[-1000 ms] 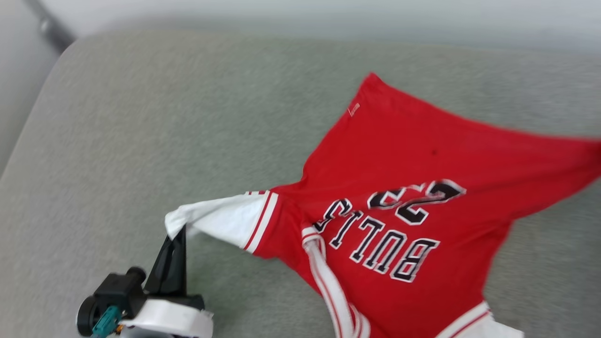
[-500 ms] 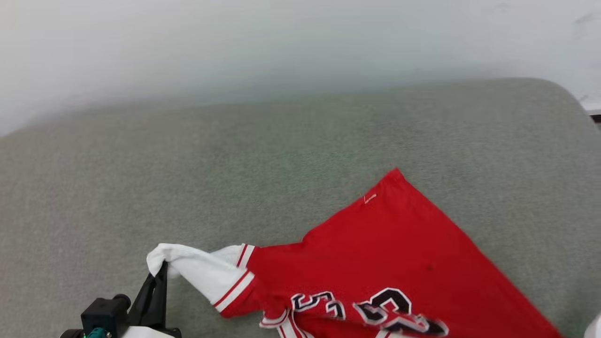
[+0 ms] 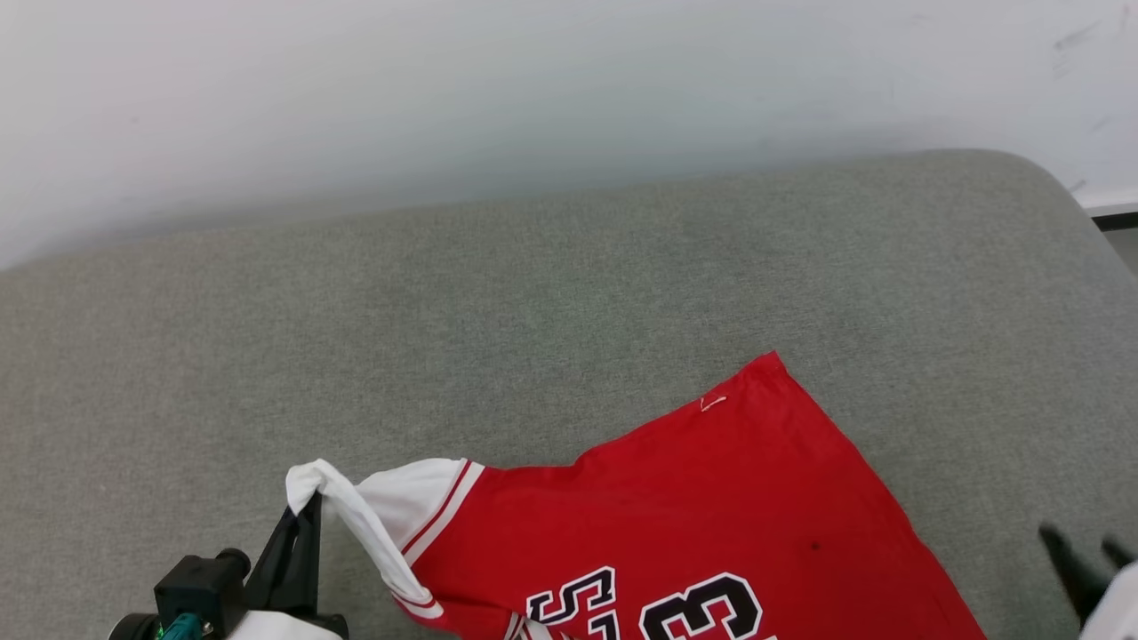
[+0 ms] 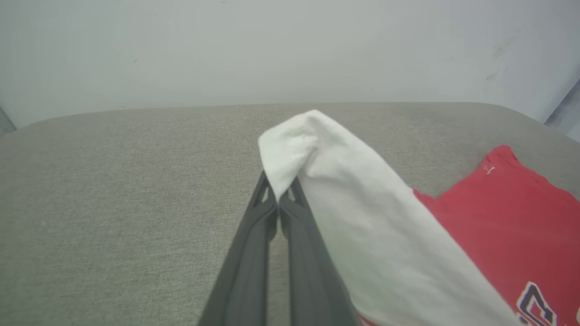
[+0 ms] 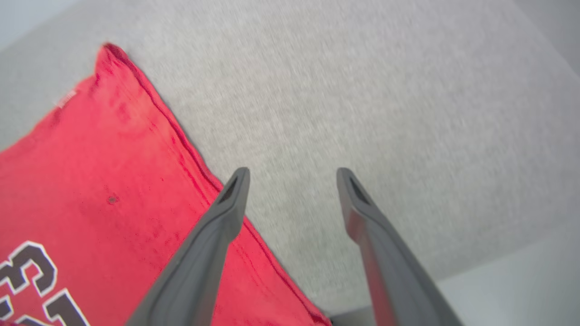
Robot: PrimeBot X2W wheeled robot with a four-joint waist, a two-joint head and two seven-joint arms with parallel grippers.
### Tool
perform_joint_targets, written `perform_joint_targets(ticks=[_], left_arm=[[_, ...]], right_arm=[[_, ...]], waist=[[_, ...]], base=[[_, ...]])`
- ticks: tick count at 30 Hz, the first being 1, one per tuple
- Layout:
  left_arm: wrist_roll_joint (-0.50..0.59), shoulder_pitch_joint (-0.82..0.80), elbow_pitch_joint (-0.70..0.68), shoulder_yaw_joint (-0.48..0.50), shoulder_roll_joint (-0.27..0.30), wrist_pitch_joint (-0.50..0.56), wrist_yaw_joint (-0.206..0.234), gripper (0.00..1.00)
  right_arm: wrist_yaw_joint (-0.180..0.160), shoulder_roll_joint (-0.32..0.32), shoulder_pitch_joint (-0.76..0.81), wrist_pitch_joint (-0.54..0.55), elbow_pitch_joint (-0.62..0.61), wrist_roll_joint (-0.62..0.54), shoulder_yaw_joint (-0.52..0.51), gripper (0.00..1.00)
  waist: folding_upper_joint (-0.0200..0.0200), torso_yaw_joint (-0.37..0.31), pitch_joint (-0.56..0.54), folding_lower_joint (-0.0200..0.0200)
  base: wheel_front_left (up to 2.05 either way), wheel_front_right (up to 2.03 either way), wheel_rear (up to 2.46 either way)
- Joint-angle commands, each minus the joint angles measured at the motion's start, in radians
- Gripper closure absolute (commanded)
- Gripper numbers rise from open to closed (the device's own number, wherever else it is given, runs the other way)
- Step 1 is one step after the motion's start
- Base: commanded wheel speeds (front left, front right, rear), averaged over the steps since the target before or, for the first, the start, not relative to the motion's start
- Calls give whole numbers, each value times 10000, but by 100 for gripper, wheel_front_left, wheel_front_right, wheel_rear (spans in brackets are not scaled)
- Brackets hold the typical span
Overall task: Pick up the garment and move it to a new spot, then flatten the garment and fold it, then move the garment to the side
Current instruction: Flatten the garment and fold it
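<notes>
One cuff of the garment (image 3: 711, 507) sat clamped in our left gripper (image 4: 278, 195), body lying to its right | right gripper (image 5: 292, 177) wide, empty, near the hem | we judged flattening, folding, side-move pending.

The garment (image 3: 702, 507) is a bright red T-shirt with white sleeves, red-and-white stripe trim at the sleeve seam and dark, white-edged numerals on its upward face. Its red body lies spread fairly flat on the grey cushion (image 3: 533, 293), one hem corner pointing up the head view, the lower part cut off by that view's bottom edge. One white sleeve (image 3: 391, 498) is raised off the cushion, bunched and draped over the closed fingertips of the left gripper (image 3: 307, 514), which pinch its cuff
</notes>
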Motion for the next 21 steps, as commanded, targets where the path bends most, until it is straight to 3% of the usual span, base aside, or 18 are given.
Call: perform_joint_targets(ticks=[1,4,7,10,14,21], left_arm=[[9,-138,-122,-53,40,20,39,100],[56,-291,-313,-148,11,71,54,100],[103,-561,-466,-301,-46,93,44,100],[159,-915,-544,-498,-119,76,1,100],[217,-1486,-464,-784,-216,-34,-70,100],[264,-2507,-58,-1281,-453,-358,-213,100]], right_arm=[[-7,-4,-441,-667,-37,-9,84,0],[-7,-56,-1455,-1700,344,153,520,0],[-7,-275,-2579,-1870,1060,342,1184,0],[-7,-566,-3776,-1444,1850,384,1938,0],[-7,-879,-5158,-90,2957,488,2966,0],[-7,-1067,-7172,2020,4440,211,3911,0]], waist=[[0,49,124,2],[0,163,390,2],[0,369,774,2],[0,651,1203,2],[0,1041,1698,2],[0,1621,2564,2]], base=[[0,0,0],[0,0,0],[0,0,0],[0,0,0],[0,0,0],[0,0,0]])
